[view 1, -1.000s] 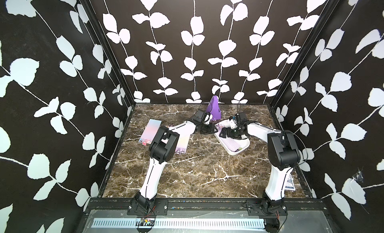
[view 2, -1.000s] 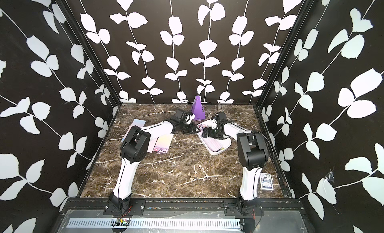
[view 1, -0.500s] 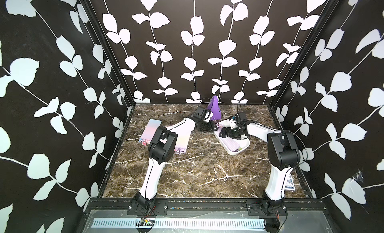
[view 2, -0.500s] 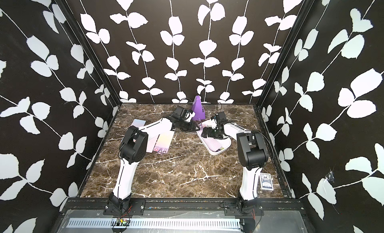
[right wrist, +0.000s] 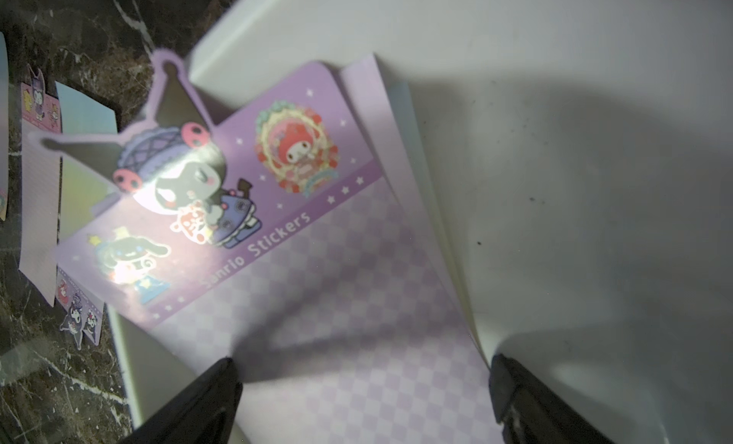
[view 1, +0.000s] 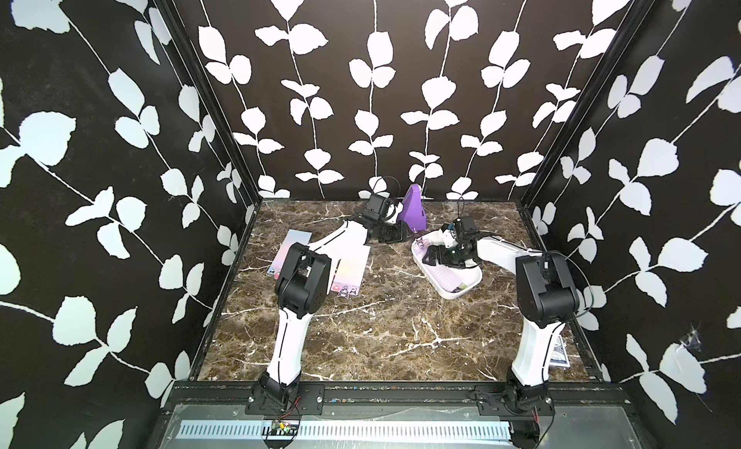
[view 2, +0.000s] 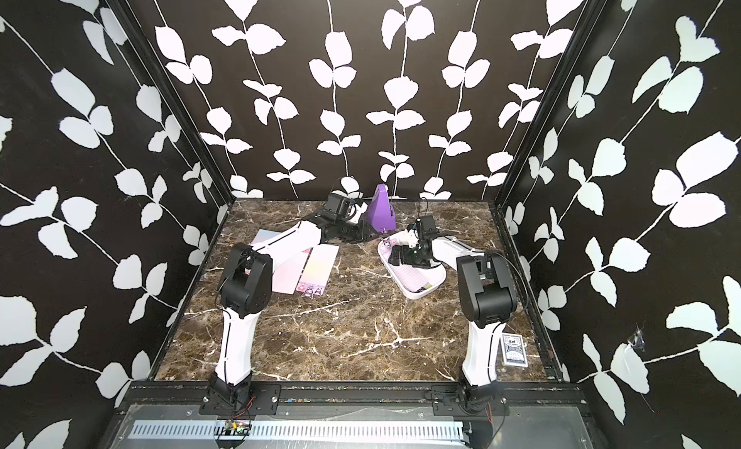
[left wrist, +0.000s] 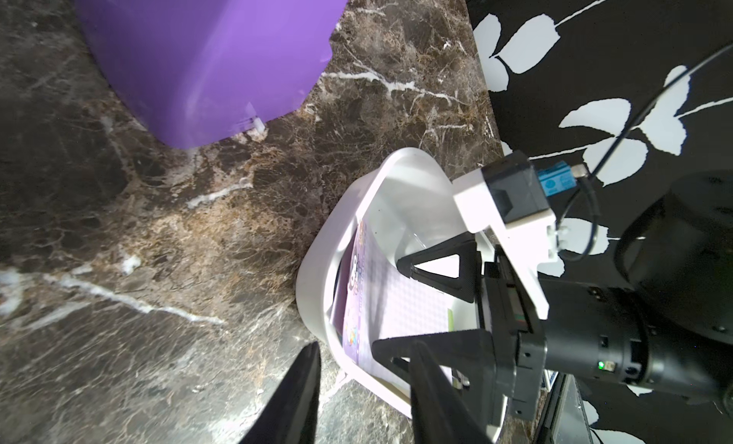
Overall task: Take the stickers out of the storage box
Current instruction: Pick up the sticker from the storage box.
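The storage box (view 1: 471, 284) (view 2: 437, 280) is a white tray at the back right of the marble table. Lilac checked stickers (right wrist: 337, 263) (view 1: 451, 276) lie in it, and the cartoon end of the top sheet pokes over the rim. My right gripper (right wrist: 363, 364) (view 1: 435, 256) hangs open just above that sheet, one finger at each long edge. My left gripper (left wrist: 367, 349) (view 1: 401, 234) is open at the box's far corner. Both of its fingers are raised well above the table, beside the box (left wrist: 317, 263). More stickers (view 1: 349, 272) (view 2: 318, 268) lie flat on the table to the left.
A purple pyramid-shaped object (view 1: 413, 210) (view 2: 381, 212) (left wrist: 206, 57) stands at the back, right beside my left wrist. A blue-patterned card pack (view 2: 513, 348) lies near the right wall by the right arm's base. Black leaf-patterned walls enclose the table.
My left wrist has shifted slightly toward the back wall, next to the purple object. The right arm and the box have stayed where they were.
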